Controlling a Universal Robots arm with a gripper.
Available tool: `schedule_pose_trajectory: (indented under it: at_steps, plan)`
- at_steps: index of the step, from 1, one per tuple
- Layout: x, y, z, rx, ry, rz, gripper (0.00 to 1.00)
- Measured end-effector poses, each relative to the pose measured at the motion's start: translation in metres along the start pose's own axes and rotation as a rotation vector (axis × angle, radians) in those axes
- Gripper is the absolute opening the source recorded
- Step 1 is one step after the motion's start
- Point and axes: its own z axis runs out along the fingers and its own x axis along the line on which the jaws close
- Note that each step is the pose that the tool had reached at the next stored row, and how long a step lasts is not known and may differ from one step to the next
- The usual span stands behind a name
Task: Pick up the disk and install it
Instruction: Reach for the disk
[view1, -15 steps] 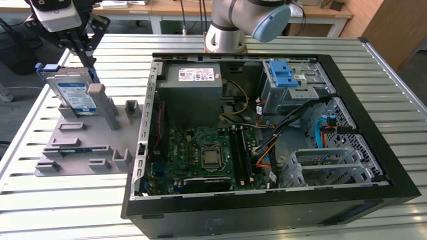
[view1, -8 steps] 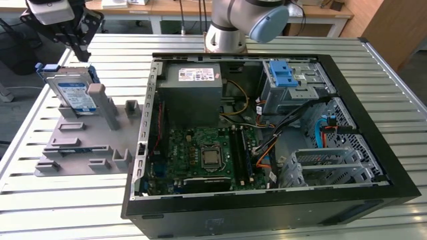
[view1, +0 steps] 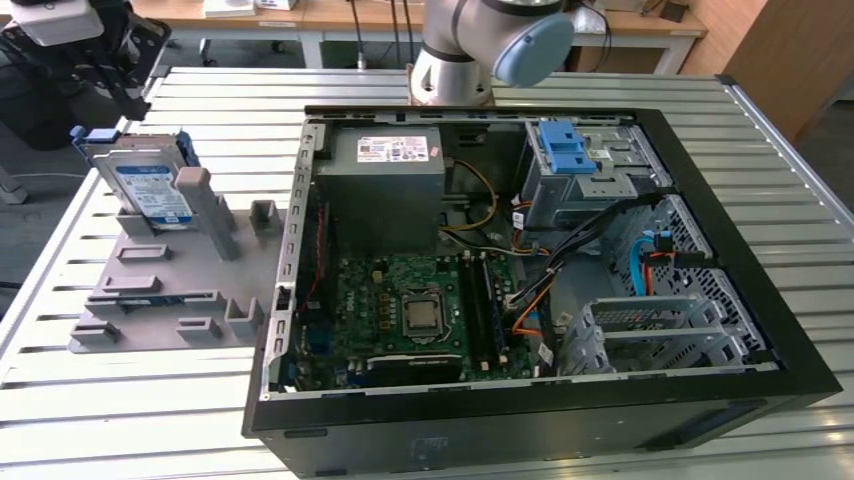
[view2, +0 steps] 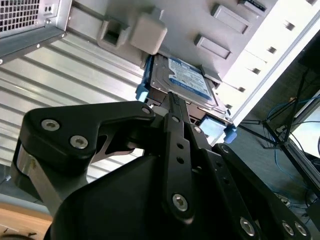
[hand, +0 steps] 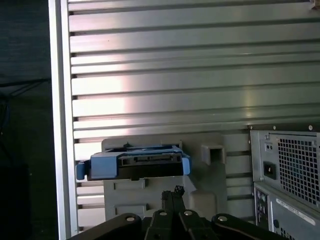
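Observation:
The disk (view1: 144, 185) is a silver hard drive with a white-and-blue label in a blue carrier frame. It stands tilted on a grey fixture (view1: 160, 290) at the exterior view's left, leaning on a grey post. Both wrist views look down on the disk (view2: 187, 80) (hand: 135, 165). My gripper (view1: 131, 105) hangs just above the drive's upper end, near the table's far corner. Its fingertips (view2: 171, 96) (hand: 172, 191) are pressed together with nothing between them, and there is a gap between them and the disk.
An open black computer case (view1: 747, 250) lies on the slatted metal table (view1: 134, 420). Inside are a drive cage with a blue latch (view1: 567, 150), a grey power supply (view1: 387, 185) and a motherboard (view1: 400, 310). The table's edge (hand: 60, 125) runs close beside the fixture.

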Motion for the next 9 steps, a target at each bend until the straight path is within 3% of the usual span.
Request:
schedule_pose_trajectory:
  at_steps: [9]
  plan:
    - [0.0140,0.0010,0.0009,0.0000,0.0002,0.000,0.11]
